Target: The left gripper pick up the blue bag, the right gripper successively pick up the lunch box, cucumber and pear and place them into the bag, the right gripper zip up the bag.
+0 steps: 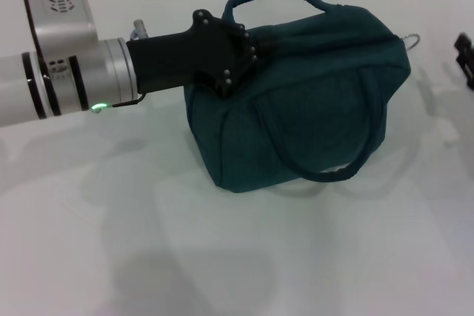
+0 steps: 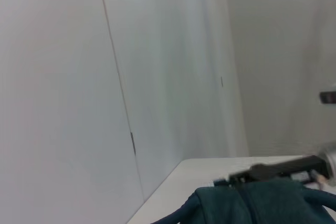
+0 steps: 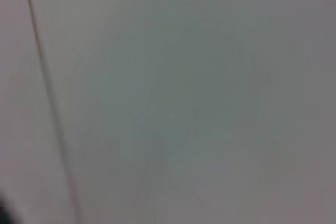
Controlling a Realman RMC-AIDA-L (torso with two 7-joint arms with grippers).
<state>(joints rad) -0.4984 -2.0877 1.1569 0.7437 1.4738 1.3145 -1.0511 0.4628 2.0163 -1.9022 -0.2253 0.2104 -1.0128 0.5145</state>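
On the white tabletop (image 1: 222,257), from the left, the left end effector (image 1: 248,48) reaches in on its silver wrist with the green light lit, pressed against the upper left end of the blue bag (image 1: 311,101); whether its fingers are clamped on the fabric I cannot tell. The bag sits mid-tabletop, its contents hidden, handles showing. At the far right edge, the right end effector (image 1: 465,53) barely shows.
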